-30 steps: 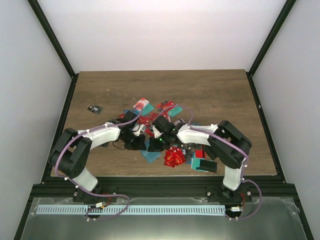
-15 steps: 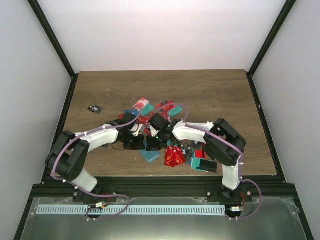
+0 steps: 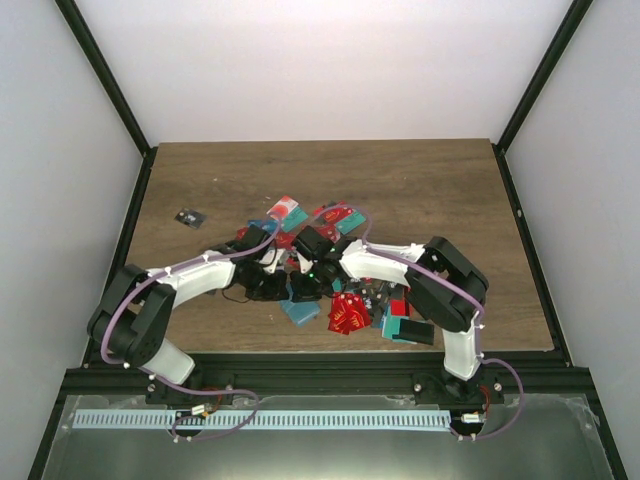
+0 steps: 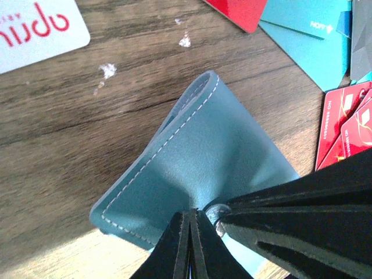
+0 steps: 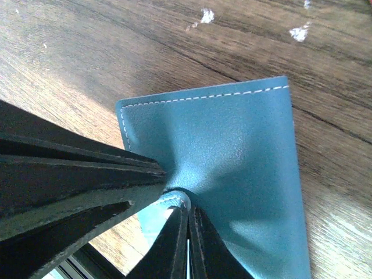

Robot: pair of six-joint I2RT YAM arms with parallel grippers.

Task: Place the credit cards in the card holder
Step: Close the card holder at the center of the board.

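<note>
a small teal-blue stitched leather bifold card holder (image 4: pixel 200 154) is seen lying on the brown wooden table (image 3: pixel 430 180), near its front edge and between the two arms. it is pinched at one edge by the left gripper (image 4: pixel 200 214), whose black jaws are closed tight on the leather, with the folded spine turned away from the fingers. the same edge of the card holder (image 5: pixel 238 157) is clamped by the right gripper (image 5: pixel 179 202), its jaws likewise pressed together on the stitched edge, so the leather is puckered at both grips.

the thin flat rectangular credit cards (image 3: pixel 350 314), mostly red with some teal, are scattered in a loose pile around and behind the grippers. in the left wrist view, a white card with red lettering (image 4: pixel 35 26), teal cards (image 4: pixel 308 40) and red cards (image 4: pixel 343 119) are seen lying flat on the wood, apart from the card holder. a small black object (image 3: pixel 187 216) lies well apart on the left.
</note>
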